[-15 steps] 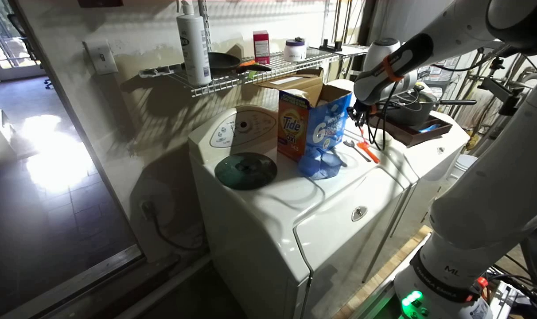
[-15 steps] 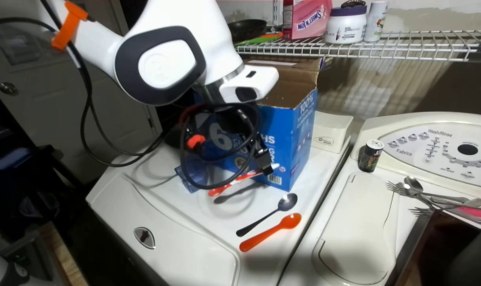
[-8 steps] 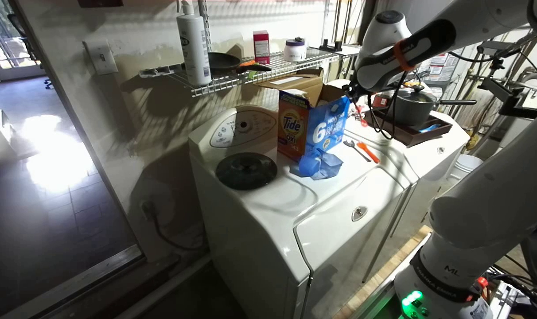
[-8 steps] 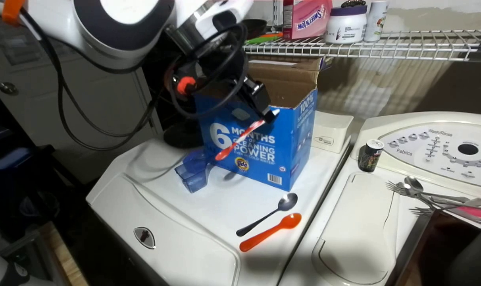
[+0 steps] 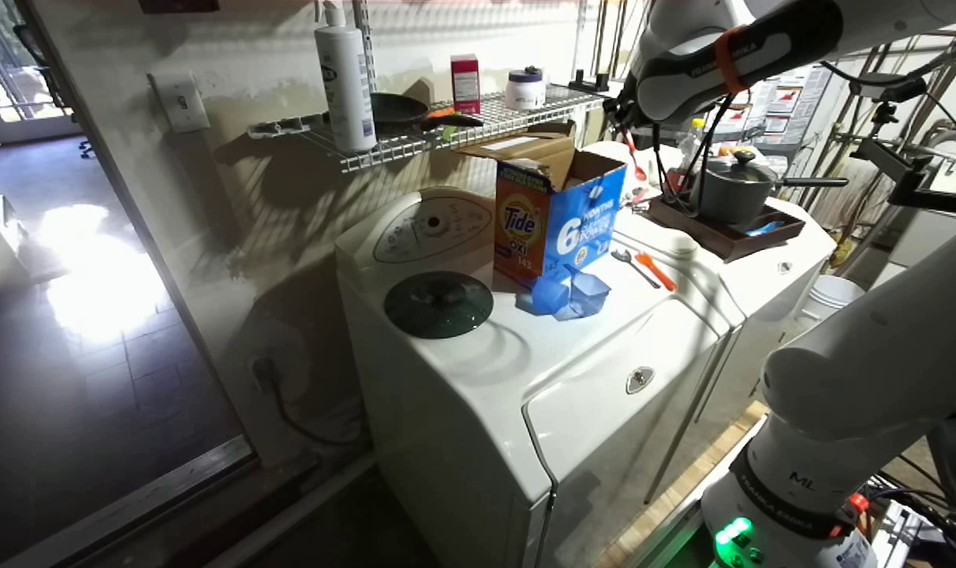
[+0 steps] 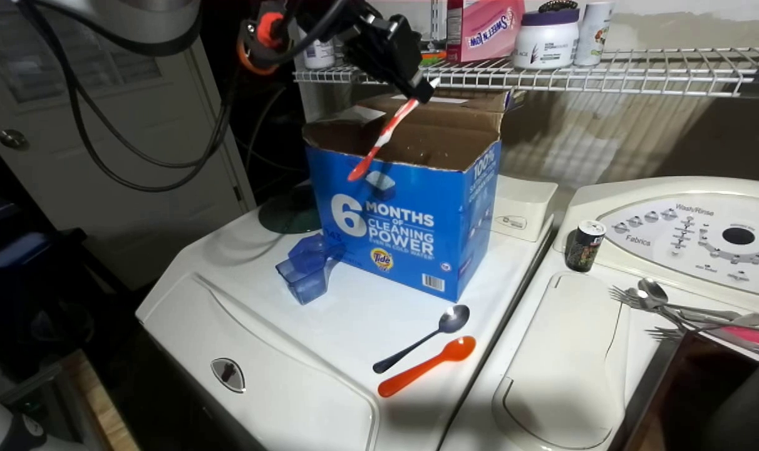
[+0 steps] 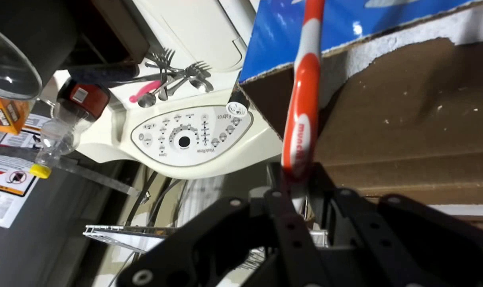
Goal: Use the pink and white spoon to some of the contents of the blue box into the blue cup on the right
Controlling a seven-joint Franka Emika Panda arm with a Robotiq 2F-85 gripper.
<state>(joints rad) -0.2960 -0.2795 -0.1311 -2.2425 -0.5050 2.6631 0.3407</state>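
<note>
Black and jointed, the hand [image 7: 298,179] is closed tight on the handle of the spoon [image 6: 387,133], near its end, so that a white tip pokes out beyond the grip. Red and white, the spoon slants downward, its lower end near the rim of the box [image 6: 411,195]; whether it is over the opening or just outside, I cannot tell. The box stands upright on a white machine [image 6: 342,332], open at the top, with pale specks on the brown cardboard inside; its bottom is hidden. Low beside the box sits the cup [image 6: 305,285], see-through and light blue, with a second blue vessel [image 5: 551,293] touching it or nearly so; what either has in it, I cannot make out. On the same machine a dark spoon [image 6: 442,326] and an orange spoon [image 6: 426,366] lie side by side, and a dark disc [image 5: 438,304] lies flat near the box. Farther over, a brown tray [image 5: 695,233] carries a pot [image 5: 730,197] with its lid on, and past the box a wire shelf [image 6: 655,78] bears a purple-lidded jar [image 6: 545,47].
</note>
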